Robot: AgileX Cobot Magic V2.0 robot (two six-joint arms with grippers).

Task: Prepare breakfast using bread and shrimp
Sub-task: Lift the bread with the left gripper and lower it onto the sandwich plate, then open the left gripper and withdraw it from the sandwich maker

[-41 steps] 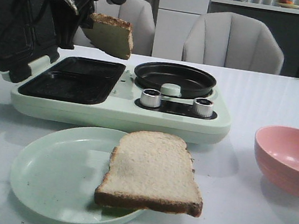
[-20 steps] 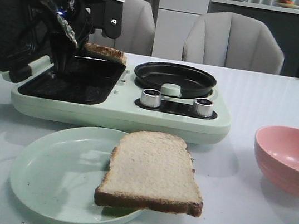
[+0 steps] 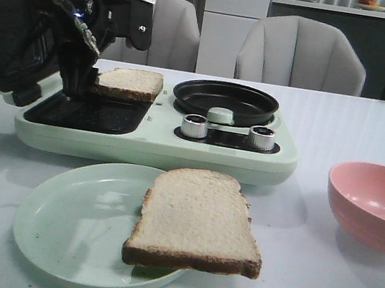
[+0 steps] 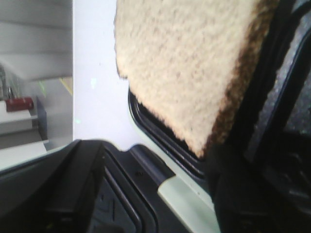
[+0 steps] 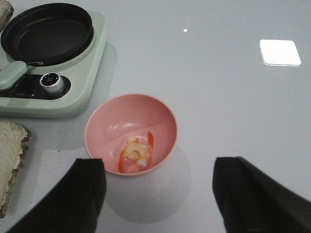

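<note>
One bread slice [image 3: 128,82] lies level over the far part of the sandwich maker's square tray [image 3: 89,110]; in the left wrist view [image 4: 189,68] it overhangs the tray rim. My left gripper [image 3: 78,82] points down at its left end, jaws apart, one finger [image 4: 252,194] at the slice's corner. The second bread slice [image 3: 197,221] lies on the pale green plate [image 3: 57,225], overhanging its right edge. The shrimp [image 5: 137,151] lie in the pink bowl [image 5: 104,124]. My right gripper [image 5: 160,199] hovers open and empty short of the bowl.
The pale green appliance [image 3: 149,145] has its black lid [image 3: 14,30] raised at the left, a round black pan [image 3: 224,99] and two metal knobs [image 3: 260,137]. The pink bowl [image 3: 371,207] stands at the right. Two grey chairs [image 3: 300,55] stand behind the table.
My left arm lowered the bread from a tilted hang above the appliance down to the square tray, where the slice now lies flat. The plate, second slice and bowl have not moved.
</note>
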